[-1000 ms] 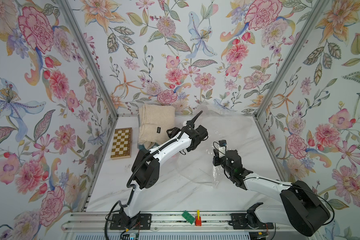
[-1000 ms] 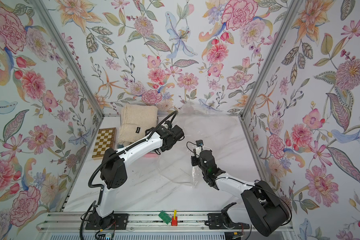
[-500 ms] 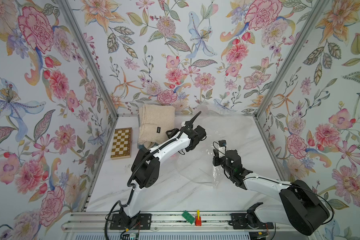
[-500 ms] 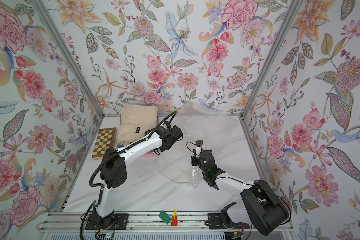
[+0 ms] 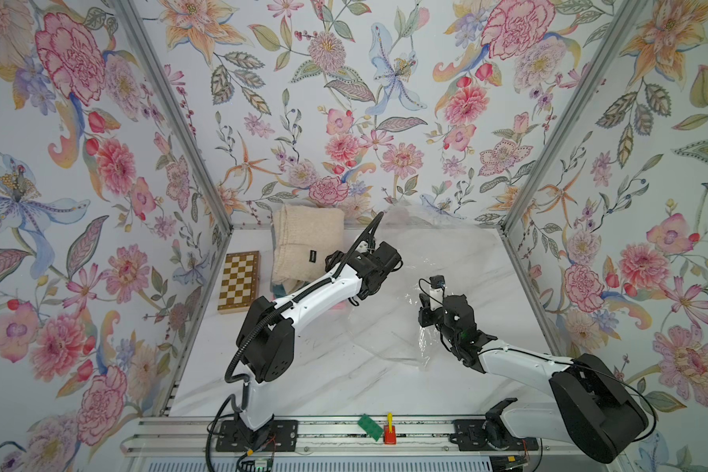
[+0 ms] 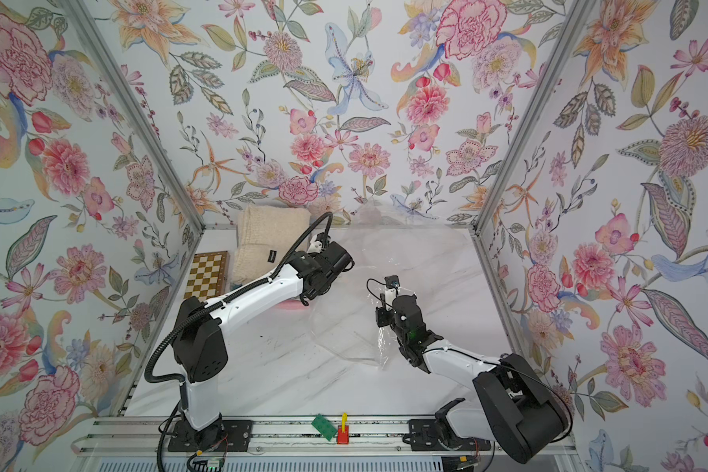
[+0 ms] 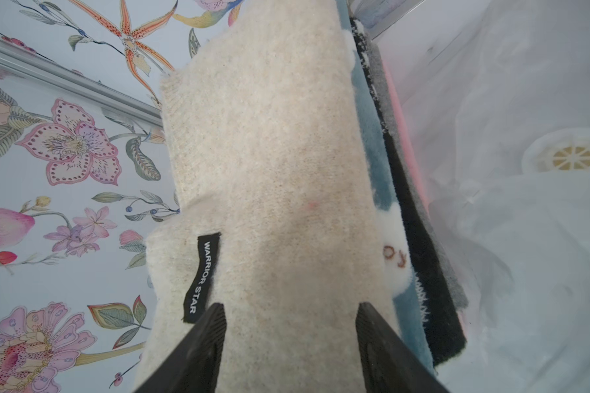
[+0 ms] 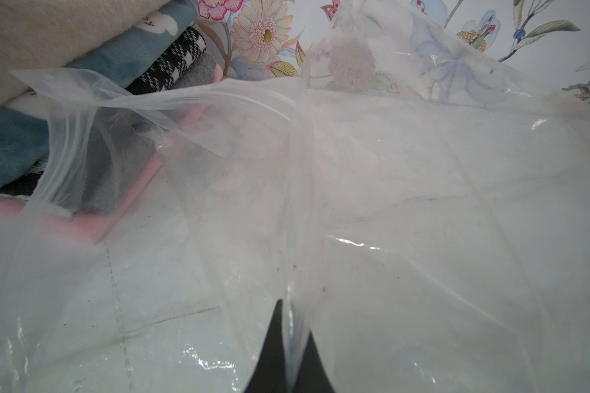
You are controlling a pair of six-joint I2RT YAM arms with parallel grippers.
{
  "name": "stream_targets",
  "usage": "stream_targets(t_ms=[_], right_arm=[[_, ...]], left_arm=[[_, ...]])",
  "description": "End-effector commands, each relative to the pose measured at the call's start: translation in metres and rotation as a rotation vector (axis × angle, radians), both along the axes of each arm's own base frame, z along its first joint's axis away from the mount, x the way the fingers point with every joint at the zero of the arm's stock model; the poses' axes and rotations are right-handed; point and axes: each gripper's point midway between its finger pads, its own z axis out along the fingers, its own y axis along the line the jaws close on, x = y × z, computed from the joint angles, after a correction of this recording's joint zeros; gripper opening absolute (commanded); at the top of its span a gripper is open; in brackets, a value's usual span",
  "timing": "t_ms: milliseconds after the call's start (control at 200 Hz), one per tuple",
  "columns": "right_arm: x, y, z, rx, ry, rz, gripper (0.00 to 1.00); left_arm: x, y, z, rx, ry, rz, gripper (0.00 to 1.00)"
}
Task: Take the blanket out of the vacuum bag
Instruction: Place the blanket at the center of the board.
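The cream blanket [image 5: 305,239] lies lengthwise in the back-left corner of the surface [image 5: 344,388], beside the vacuum bag [image 8: 423,204]. The left gripper [image 7: 290,306], jaws apart, hangs over its near end. The right gripper [image 8: 292,326] pinches the bag's film.

The black wrist [image 5: 379,261] of the left arm now sits a little more to the side than before. It is further from the right arm [image 5: 507,359] and nearer the pile of blankets [image 5: 303,237] at the back of the desk. Its black cable [image 5: 369,227] leans that way too. The left hand [image 7: 290,306] now holds its fingers [image 7: 198,347] a bit wider over the cream blanket [image 7: 269,170].
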Motion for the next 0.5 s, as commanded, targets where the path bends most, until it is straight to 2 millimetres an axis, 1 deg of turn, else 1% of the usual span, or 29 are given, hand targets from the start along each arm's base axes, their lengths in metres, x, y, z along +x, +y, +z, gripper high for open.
stream_targets(t_ms=[0, 65, 100, 170, 305, 420, 490], right_arm=[[0.003, -0.003, 0.007, -0.003, -0.011, -0.016, 0.0], [0.004, -0.003, 0.007, -0.002, -0.012, -0.015, 0.0], [0.003, -0.003, 0.007, 0.0, -0.012, -0.014, 0.0], [0.003, -0.003, 0.008, 0.001, -0.012, -0.013, 0.0], [0.004, -0.002, 0.006, -0.002, -0.006, -0.012, 0.0], [0.004, -0.002, 0.006, -0.002, -0.006, -0.011, 0.0], [0.004, -0.002, 0.005, -0.004, -0.006, -0.012, 0.0]], left_arm=[[0.005, 0.021, -0.012, 0.126, 0.01, 0.054, 0.63], [0.006, 0.022, -0.016, 0.119, 0.012, 0.054, 0.6], [0.007, 0.024, -0.016, 0.115, 0.009, 0.059, 0.55], [0.008, 0.029, -0.013, 0.1, -0.002, 0.074, 0.42], [0.009, 0.034, -0.009, 0.072, -0.01, 0.079, 0.28], [0.01, 0.034, -0.004, 0.036, -0.022, 0.075, 0.07], [0.01, 0.033, 0.002, -0.001, -0.035, 0.069, 0.02]])
